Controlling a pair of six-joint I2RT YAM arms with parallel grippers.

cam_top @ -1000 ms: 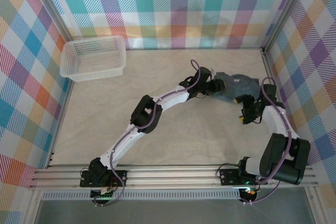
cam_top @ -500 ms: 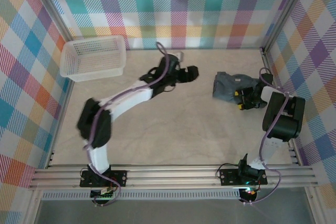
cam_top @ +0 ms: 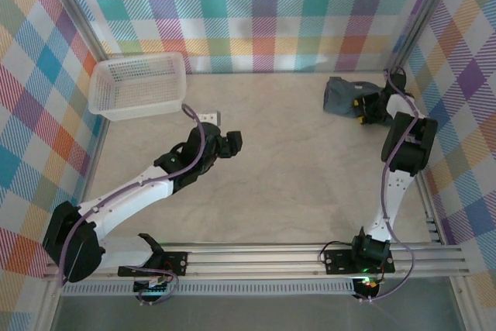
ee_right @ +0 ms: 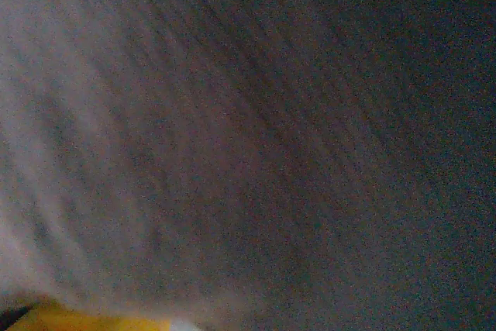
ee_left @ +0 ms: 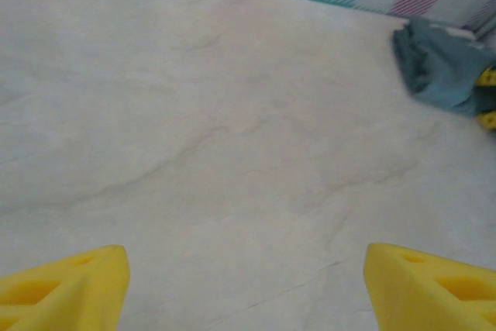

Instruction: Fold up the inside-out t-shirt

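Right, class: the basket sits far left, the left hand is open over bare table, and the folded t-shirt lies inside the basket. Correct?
No: the t-shirt is not inside the basket; the top external view shows it folded in the far right corner, at the right hand. The rest holds.

The slate blue-grey t-shirt (cam_top: 339,95) lies folded (a compact bundle) in the far right corner of the table (cam_top: 294,160).

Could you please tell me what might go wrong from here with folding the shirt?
1. The shirt is a folded bundle in the far right corner by the wall; pushing it there may jam cloth against the wall.
2. The left gripper is open and far from it, so the right gripper alone may just drag the bundle.
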